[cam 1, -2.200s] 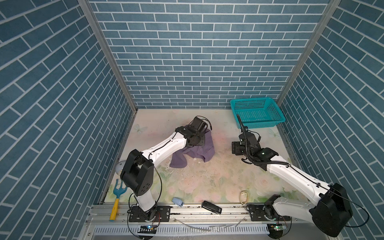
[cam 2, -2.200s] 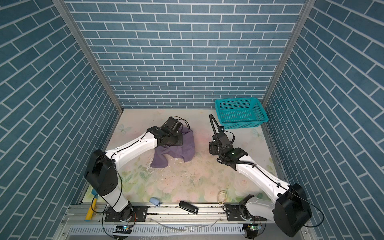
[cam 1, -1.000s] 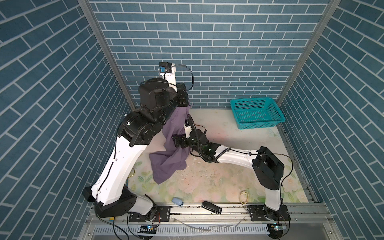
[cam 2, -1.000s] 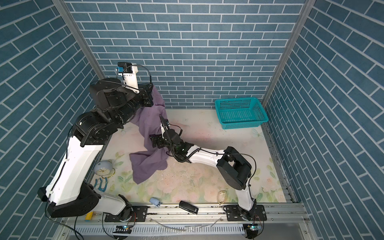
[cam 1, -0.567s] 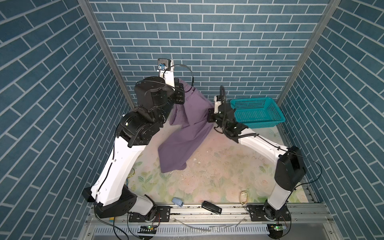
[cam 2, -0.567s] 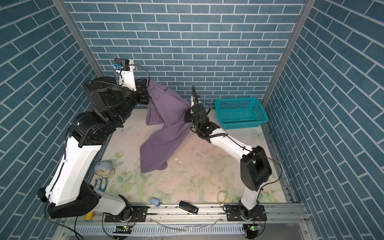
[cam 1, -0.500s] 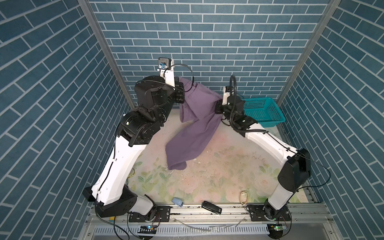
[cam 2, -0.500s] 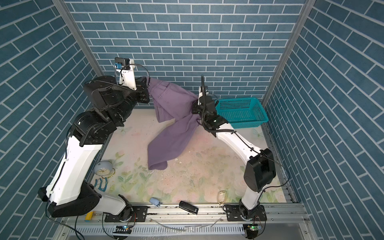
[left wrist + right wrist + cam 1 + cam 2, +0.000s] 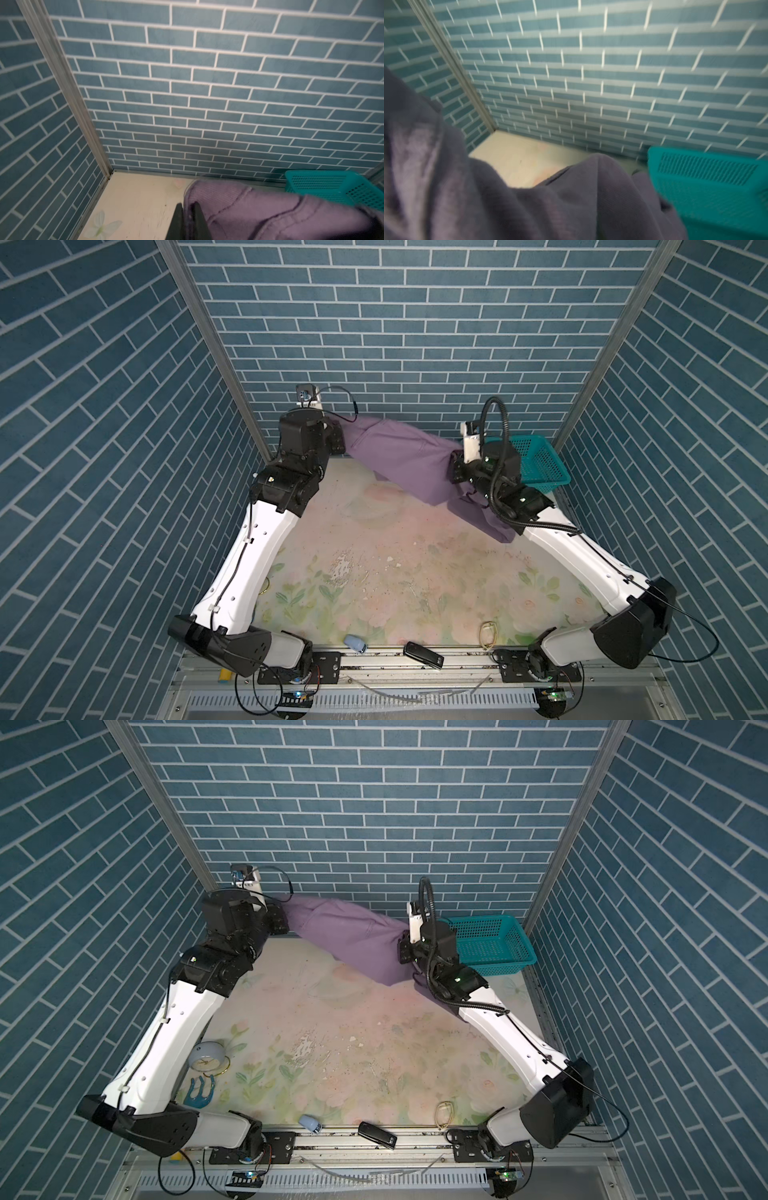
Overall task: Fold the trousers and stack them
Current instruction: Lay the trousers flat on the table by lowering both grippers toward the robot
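Since half a second ago, the right gripper [image 9: 455,466] has carried its hold farther from the left gripper [image 9: 345,434]. The hanging leg has swung from mid-table to beneath the right forearm.

**Grippers.**
- **Left gripper:** it is clamped narrow on the trousers [image 9: 407,456]. The left wrist view shows purple cloth pinched between its dark fingers [image 9: 179,216].
- **Right gripper:** its fingers are hidden by cloth in the right wrist view. In both top views the fabric bunches tightly at its tip, so it is judged closed on the garment.

**Position of the trousers.**
- **Span:** the garment hangs in the air as a sagging band from one gripper to the other, with the left end higher.
- **Loose leg:** one leg trails below and behind the right gripper, under its forearm. Whether the leg's end touches the table [image 9: 374,572] cannot be told.
- **Teal basket [image 9: 540,460]:** it stands just beyond the right gripper and is partly masked by the wrist.

**Progress.**
- **Done:** the garment is picked up and spread between two holds.
- **Not yet seen:** no fold is visible and nothing is stacked.
- **Judged outstanding:** laying the trousers flat on the table, squaring the legs, folding, and placing the result.
- **Overall:** the task is judged to be at an early stage.
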Robot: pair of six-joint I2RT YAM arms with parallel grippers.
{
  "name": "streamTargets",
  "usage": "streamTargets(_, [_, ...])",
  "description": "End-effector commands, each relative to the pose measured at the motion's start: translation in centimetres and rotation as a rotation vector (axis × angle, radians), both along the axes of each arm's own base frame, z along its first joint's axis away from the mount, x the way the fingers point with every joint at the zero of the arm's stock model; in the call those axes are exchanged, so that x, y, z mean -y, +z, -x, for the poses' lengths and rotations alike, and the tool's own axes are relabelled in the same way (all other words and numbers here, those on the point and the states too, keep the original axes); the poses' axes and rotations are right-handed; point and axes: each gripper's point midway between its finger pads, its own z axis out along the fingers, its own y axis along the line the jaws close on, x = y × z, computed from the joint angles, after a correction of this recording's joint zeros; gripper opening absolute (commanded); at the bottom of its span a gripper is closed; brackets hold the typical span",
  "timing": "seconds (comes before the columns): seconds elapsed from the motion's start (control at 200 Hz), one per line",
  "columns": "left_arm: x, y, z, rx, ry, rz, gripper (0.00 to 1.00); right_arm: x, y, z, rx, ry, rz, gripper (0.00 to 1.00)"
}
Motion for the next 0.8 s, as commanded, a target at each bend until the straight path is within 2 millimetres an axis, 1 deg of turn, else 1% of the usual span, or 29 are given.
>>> streamTargets(0.0, [-3.6,-2.7,1.1,-0.003,0.147,0.107,0.04,-0.5,-6.6,1.7,-0.188,-0.002,-0.098,0.00])
streamTargets(0.07, [-4.4,-6.6,1.3,-0.069,0.200,0.156,0.03,-0.9,-12.0,3.2,-0.327,0.003,-0.098,0.00])
streamTargets(0.1, [-4.7,-8.3,1.4,-0.100,0.216,0.181,0.02,-1.1,-13.9,3.9,-0.374,0.004,-0.103,0.00])
streamTargets(0.135, [-4.8,-10.3,1.6,-0.138,0.221,0.198,0.02,-1.4,-15.6,4.6,-0.404,0.005,-0.113,0.01])
streamTargets(0.21, [-5.2,-14.5,2.8,-0.228,0.261,0.215,0.00,-2.0,-18.2,6.1,-0.442,0.009,-0.118,0.06])
streamTargets(0.25, [-5.8,-16.6,3.9,-0.270,0.306,0.226,0.00,-2.4,-19.3,6.8,-0.460,0.012,-0.113,0.12])
streamTargets(0.3, [-6.6,-18.8,5.4,-0.303,0.357,0.247,0.00,-2.6,-20.5,7.6,-0.488,0.011,-0.108,0.20])
streamTargets(0.39, [-7.9,-21.8,8.8,-0.337,0.435,0.285,0.01,-3.2,-22.5,9.2,-0.539,0.035,-0.093,0.38])
streamTargets(0.46, [-8.9,-23.9,11.3,-0.372,0.490,0.308,0.06,-3.3,-24.0,10.3,-0.584,0.048,-0.056,0.47])
streamTargets(0.495, [-9.2,-24.9,12.5,-0.395,0.505,0.322,0.10,-3.2,-24.7,10.8,-0.603,0.050,-0.040,0.50])
streamTargets(0.555, [-9.4,-26.6,14.6,-0.439,0.521,0.345,0.14,-2.8,-25.4,11.7,-0.630,0.052,-0.016,0.56])
streamTargets(0.605, [-9.2,-27.7,15.9,-0.457,0.503,0.374,0.25,-2.2,-25.7,12.2,-0.637,0.048,0.003,0.61])
streamTargets(0.615, [-9.1,-27.7,16.1,-0.455,0.496,0.382,0.27,-2.1,-25.7,12.2,-0.637,0.045,0.007,0.62])
streamTargets(0.63, [-9.1,-28.4,16.6,-0.468,0.493,0.386,0.31,-1.8,-25.7,12.3,-0.636,0.040,0.014,0.64])
streamTargets(0.665, [-9.0,-29.1,17.5,-0.477,0.485,0.401,0.40,-1.1,-25.4,12.5,-0.626,0.030,0.029,0.68])
streamTargets(0.725, [-9.2,-29.5,18.7,-0.478,0.483,0.413,0.53,-0.4,-24.7,13.0,-0.611,0.036,0.046,0.76])
streamTargets(0.795, [-9.5,-28.7,19.4,-0.451,0.487,0.424,0.64,-0.1,-23.0,13.9,-0.587,0.094,0.073,0.82])
